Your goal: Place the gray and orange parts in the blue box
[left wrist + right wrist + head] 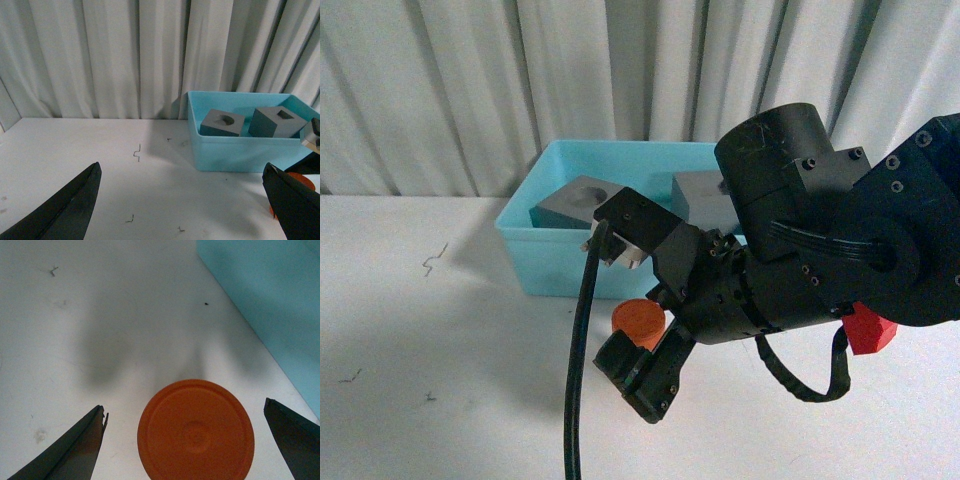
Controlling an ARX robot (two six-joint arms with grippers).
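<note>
The orange cylinder (638, 320) stands on the white table just in front of the blue box (550, 265). In the right wrist view its round top (196, 435) sits between the open jaws of my right gripper (185, 440), which hovers above it without touching. No digits show. Both gray cubes lie inside the box: the one with a round recess (223, 122) and the one with a rectangular recess (277, 121). My left gripper (182, 200) is open and empty over bare table, left of the box (235, 155).
The black right arm (820, 250) fills the right of the front view and hides part of the box. A red object (868, 330) shows behind it. White curtains hang at the back. Small dark marks (137, 151) dot the table.
</note>
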